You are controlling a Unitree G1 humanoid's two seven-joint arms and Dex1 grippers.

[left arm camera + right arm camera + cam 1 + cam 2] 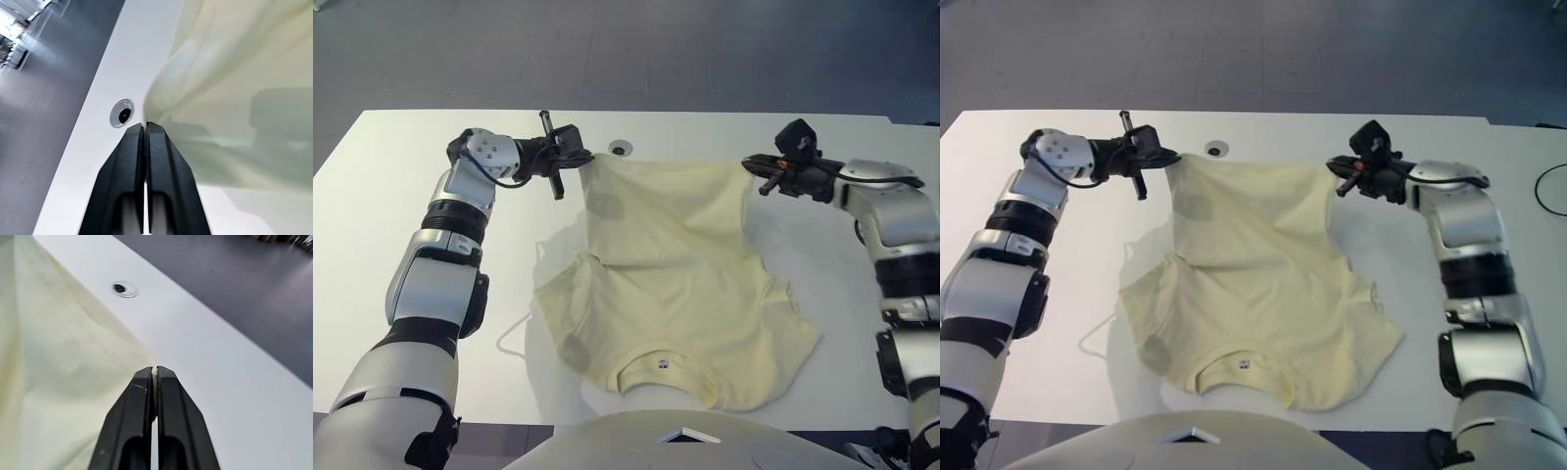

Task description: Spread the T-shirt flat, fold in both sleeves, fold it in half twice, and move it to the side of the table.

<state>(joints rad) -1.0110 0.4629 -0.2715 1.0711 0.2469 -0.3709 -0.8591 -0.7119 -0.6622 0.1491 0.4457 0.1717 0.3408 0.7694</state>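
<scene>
While both grippers pinch its far corners, a pale yellow T-shirt (675, 284) lies lengthwise down the middle of the white table (401, 157). Its long axis runs from the table's near edge towards the far edge. The collar (661, 370), with a small label inside, points at the robot, and the hem points away. The left gripper (581, 157) has its jaws closed on the hem's left corner. The right gripper (750, 164) is clamped on the right corner, so the hem stretches across between them. The far half of the shirt looks fairly smooth and appears raised a little off the table. The near half rests on the table, rumpled, with both sleeves bunched out to the sides and soft folds across the chest. A round cable grommet (621, 148) sits in the tabletop just beyond the hem, near the left gripper.
</scene>
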